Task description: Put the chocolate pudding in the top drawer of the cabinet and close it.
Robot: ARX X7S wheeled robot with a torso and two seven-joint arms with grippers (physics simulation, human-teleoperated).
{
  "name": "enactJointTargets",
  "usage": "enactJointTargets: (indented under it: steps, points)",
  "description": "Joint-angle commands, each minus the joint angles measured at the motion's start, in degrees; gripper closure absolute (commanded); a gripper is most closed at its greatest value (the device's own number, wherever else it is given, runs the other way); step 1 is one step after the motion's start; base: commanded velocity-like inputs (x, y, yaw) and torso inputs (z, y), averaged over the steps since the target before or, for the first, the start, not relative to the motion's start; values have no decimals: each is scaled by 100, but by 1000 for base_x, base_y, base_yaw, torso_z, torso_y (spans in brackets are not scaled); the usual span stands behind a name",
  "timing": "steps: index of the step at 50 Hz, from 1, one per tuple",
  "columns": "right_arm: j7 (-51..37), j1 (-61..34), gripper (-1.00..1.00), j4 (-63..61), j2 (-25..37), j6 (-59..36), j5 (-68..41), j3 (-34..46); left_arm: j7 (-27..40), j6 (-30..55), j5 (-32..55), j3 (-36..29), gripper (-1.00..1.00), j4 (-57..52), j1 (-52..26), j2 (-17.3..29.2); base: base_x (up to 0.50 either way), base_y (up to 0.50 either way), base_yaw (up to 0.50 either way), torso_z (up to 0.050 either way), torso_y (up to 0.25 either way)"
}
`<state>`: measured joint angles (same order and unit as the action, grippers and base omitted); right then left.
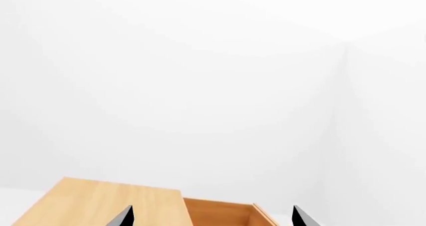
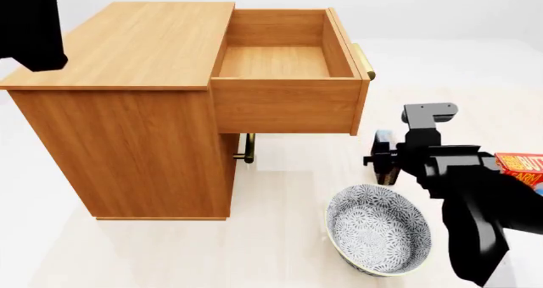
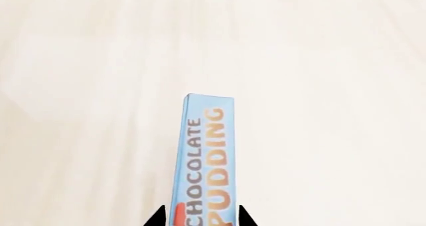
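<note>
top drawer (image 2: 284,62) open and empty; chocolate pudding (image 3: 203,161) clasped in right gripper (image 3: 201,221), not yet delivered; left gripper (image 1: 211,217) spread, idle.

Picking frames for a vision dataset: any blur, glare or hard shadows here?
Head view: sharp, soft even light, faint shadow beneath the drawer and cabinet. Left wrist view: mostly washed-out white wall, little contrast. Right wrist view: pudding lettering slightly soft, floor featureless; no glare.
</note>
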<state>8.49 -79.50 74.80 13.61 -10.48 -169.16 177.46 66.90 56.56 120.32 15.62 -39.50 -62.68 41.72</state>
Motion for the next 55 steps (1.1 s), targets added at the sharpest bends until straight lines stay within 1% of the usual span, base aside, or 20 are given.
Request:
enactJointTargets:
  steps: [1, 10, 18, 24, 28, 36, 42, 49, 55]
  points:
    - [29, -123, 100, 15, 22, -2, 9, 43, -67, -4, -41, -29, -100, 36, -51, 31, 0, 0, 0, 0, 0]
    - [26, -552, 100, 12, 75, 80, 20, -25, -48, -55, 5, -52, -100, 23, -91, 77, 0, 0, 0, 0, 0]
    - [-48, -850, 100, -42, 253, 197, 56, -181, -35, -107, 67, -34, -100, -4, -88, 125, 0, 0, 0, 0, 0]
    - [-330, -1671, 100, -1434, 497, 1102, 281, -254, -54, -127, 52, -30, -100, -21, -78, 117, 0, 0, 0, 0, 0]
    - [-426, -2062, 100, -1716, 574, 1256, 403, -287, 11, -190, 129, -11, -100, -75, -99, 168, 0, 0, 0, 0, 0]
    - [-438, -2421, 100, -1286, 567, 881, 595, -326, 127, -307, 282, 119, -100, -231, 4, 264, 0, 0, 0, 0, 0]
    - [-328, -2934, 100, -1007, 497, 493, 937, -208, 187, -318, 367, 230, -100, -314, 148, 384, 0, 0, 0, 0, 0]
    - [139, -3145, 100, -15, 255, -321, 1157, -206, 157, -314, 346, 378, -100, -372, 331, 388, 0, 0, 0, 0, 0]
    - [477, -3589, 100, 14, -10, -459, 1253, 25, 190, -307, 393, 564, -100, -491, 542, 459, 0, 0, 0, 0, 0]
